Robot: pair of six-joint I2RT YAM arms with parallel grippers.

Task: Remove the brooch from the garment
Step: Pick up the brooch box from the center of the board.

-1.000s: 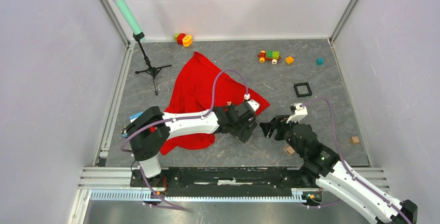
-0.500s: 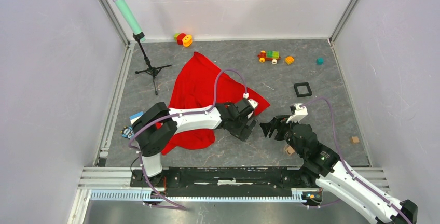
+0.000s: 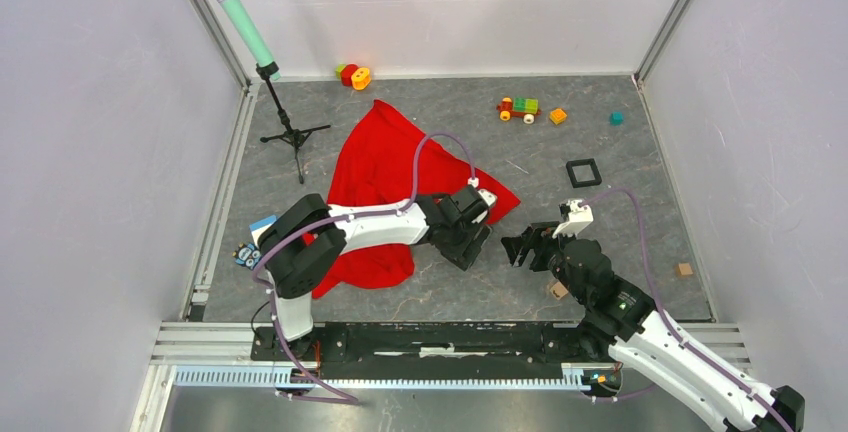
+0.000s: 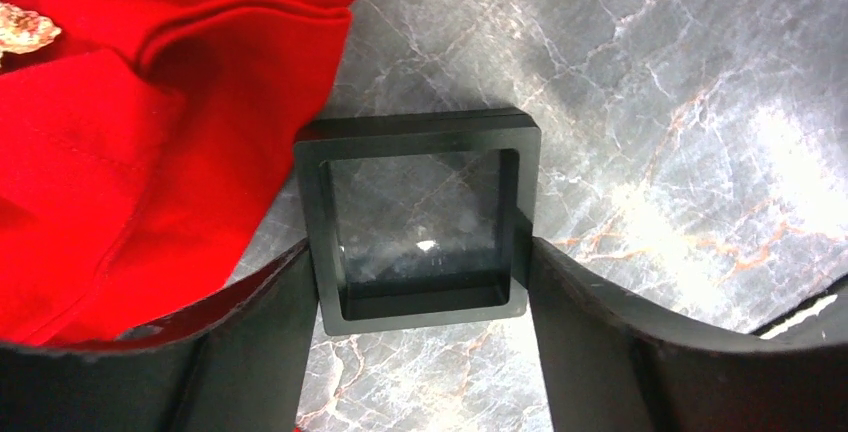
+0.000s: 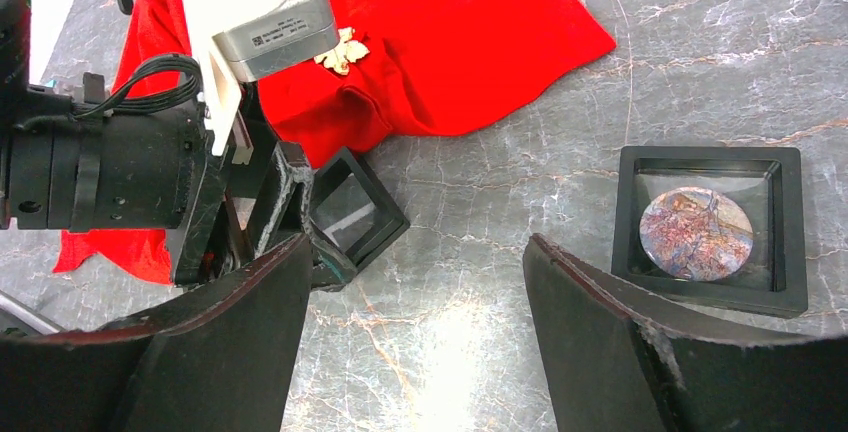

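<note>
The brooch [image 5: 342, 52] lies on the garment [image 5: 450, 22], a frame box [image 4: 420, 222] just beside its edge.

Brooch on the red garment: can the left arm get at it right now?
Probably not yet. The left end effector is just closing on a black case, so it has no free grip. The brooch lies uncovered on the garment nearby; once the gripper is clear of the case, the way seems free.

A black case [image 4: 420, 217] with a clear window showed the grey bench [image 4: 650, 82] through it, and a second case [image 5: 790, 232], holding a round marbled disc [image 5: 696, 233], lay well apart from it. Along the far edge sat a toy train [image 3: 519, 108], an orange block [image 3: 558, 116], a teal cube [image 3: 617, 118] and red-orange toys [image 3: 353, 76]. A green mic [image 3: 235, 10] rose on a tripod stand [image 3: 292, 137] near the left corner.
</note>
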